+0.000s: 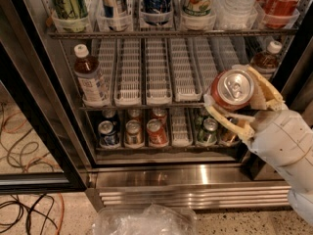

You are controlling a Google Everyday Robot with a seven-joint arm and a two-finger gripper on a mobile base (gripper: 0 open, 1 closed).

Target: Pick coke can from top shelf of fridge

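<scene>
My gripper (235, 101) is at the right, in front of the middle rack, shut on the coke can (232, 88). The can is red with a silver lid and pull tab, and it is tilted so its lid faces the camera. It is held clear of the fridge (190, 177), out in front of the racks. The top shelf (161, 33) runs across the upper edge of the view, a wire rack with clear plastic lane fronts holding several cans and bottles, among them another red Coca-Cola can (283, 1) at the far right.
The middle rack carries long white slotted trays (157, 70) and a brown bottle with a white cap (90, 77) at left. Several cans (156, 131) stand on the lower rack. The black door frame (34, 116) stands at left, cables (24, 146) on the floor, crumpled clear plastic (144, 222) below.
</scene>
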